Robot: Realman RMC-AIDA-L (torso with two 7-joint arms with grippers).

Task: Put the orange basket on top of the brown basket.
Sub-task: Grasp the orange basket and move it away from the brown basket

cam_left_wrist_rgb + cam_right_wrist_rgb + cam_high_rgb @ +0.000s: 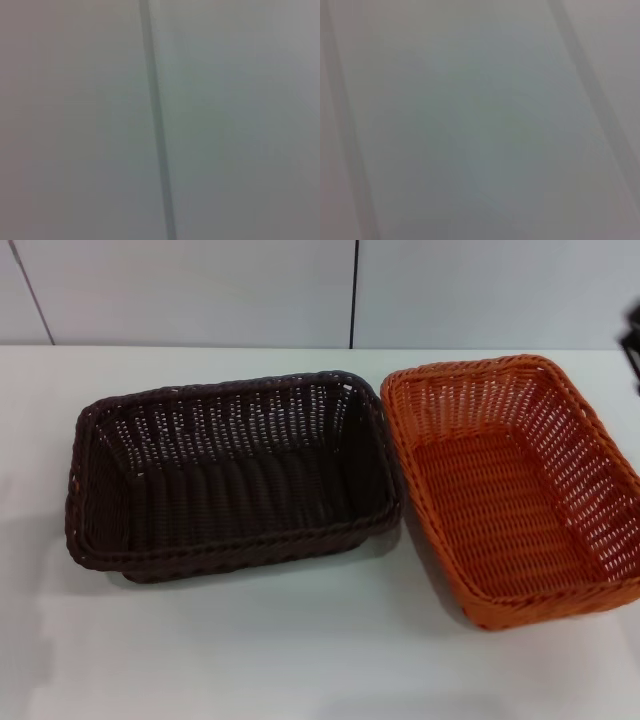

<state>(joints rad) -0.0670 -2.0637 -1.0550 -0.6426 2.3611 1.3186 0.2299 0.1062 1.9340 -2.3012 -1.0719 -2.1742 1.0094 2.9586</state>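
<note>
The brown basket [230, 480] stands upright on the white table [300, 640], left of centre in the head view. The orange basket [510, 490] stands upright just to its right, turned at a slight angle, with its near-left rim close to or touching the brown basket's right rim. Both baskets are empty. A dark part of my right gripper [633, 340] shows at the head view's right edge, above and behind the orange basket and apart from it. My left gripper is out of view. Both wrist views show only a pale wall with dark seams.
A pale panelled wall [200, 290] with a dark vertical seam [353, 290] stands behind the table. Bare table surface lies in front of the baskets and to the left of the brown one.
</note>
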